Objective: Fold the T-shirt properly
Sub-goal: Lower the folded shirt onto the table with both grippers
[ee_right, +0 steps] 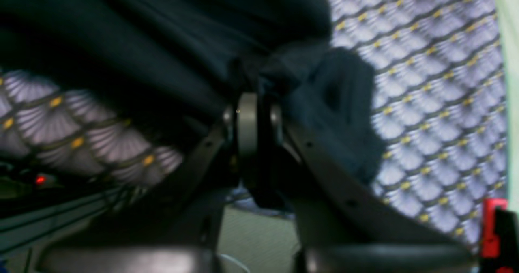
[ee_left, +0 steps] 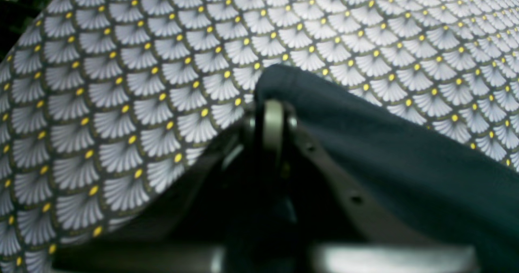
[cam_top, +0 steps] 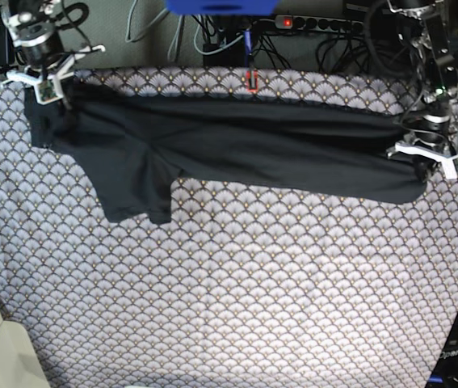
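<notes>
- Lying stretched across the far part of the counter: the T-shirt [cam_top: 237,145], dark, pulled into a long band from base view's left to its right, over the scallop-patterned tablecloth [cam_top: 229,291].
- One short sleeve [cam_top: 136,194] hangs toward the near side, left of centre in base view, flat on the cloth.
- Left pincer [cam_top: 422,153], at base view's right: jaws pressed together, pinching the T-shirt's end. Left wrist view confirms: fabric edge [ee_left: 284,82] bunched at the pincer tips, rest of the garment trailing off to that view's right.
- Right pincer [cam_top: 51,85], at base view's far left corner: jaws pressed together on the T-shirt's other end. Right wrist view shows a crumpled wad of fabric [ee_right: 324,94] at the tips, w/ the cloth draping away to upper left.
- Fabric btwn the two pincers looks taut w/ lengthwise creases; whether it is lifted or resting on the cloth, cannot tell.
- Cables and a power strip [cam_top: 325,24] sit beyond the far edge.
</notes>
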You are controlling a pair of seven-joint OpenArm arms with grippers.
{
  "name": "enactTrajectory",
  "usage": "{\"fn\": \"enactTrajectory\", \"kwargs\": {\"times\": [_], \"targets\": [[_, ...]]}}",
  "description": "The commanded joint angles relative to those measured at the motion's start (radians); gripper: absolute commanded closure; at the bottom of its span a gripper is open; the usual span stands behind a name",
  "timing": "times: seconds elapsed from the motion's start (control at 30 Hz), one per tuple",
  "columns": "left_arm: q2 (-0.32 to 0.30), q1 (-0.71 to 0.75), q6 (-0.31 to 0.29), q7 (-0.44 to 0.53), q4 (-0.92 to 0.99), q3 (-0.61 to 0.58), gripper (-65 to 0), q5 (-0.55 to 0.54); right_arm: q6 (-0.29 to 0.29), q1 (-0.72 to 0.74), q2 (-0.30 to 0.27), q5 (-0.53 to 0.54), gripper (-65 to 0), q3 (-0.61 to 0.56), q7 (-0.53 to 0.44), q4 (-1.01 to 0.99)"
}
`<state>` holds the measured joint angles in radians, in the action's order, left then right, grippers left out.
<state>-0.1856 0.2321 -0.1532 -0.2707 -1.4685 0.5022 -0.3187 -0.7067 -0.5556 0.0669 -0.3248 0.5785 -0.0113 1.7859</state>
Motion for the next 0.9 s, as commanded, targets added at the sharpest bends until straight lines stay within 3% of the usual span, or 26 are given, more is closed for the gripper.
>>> {"fn": "enactTrajectory", "kwargs": {"times": [0.0,0.13,0.2,0.37,0.5,0.57,0.87], "targets": [[-0.018,-0.009,0.004,0.027,-0.014,0.003,0.0,-0.001,0.009,-0.004,-0.006,0.014,0.0,0.005,-0.025,0.013],[-0.018,-0.006,0.002,0.027,-0.014,-0.001,-0.1,-0.001,0.009,-0.004,-0.003,0.014,0.0,0.005,-0.025,0.012],[-0.018,-0.006,-0.015,0.026,-0.014,-0.001,-7.0,-0.001,0.009,-0.004,-0.003,0.014,0.0,0.005,-0.025,0.012],[-0.007,0.026,-0.217,0.026,-0.022,0.008,-30.9,-0.007,0.009,-0.002,-0.003,0.014,0.0,0.007,-0.025,0.012],[-0.007,0.066,-0.268,0.026,-0.022,0.008,-43.2,-0.007,0.009,-0.002,-0.003,0.014,0.0,0.008,-0.025,0.013],[-0.007,0.083,-0.271,0.026,-0.016,0.008,-45.8,-0.009,0.009,-0.002,-0.003,0.014,0.0,0.008,-0.025,0.013],[-0.007,0.102,-0.273,0.027,-0.018,0.009,-45.6,-0.009,0.009,-0.005,-0.005,0.014,0.0,0.013,-0.025,0.018]]}}
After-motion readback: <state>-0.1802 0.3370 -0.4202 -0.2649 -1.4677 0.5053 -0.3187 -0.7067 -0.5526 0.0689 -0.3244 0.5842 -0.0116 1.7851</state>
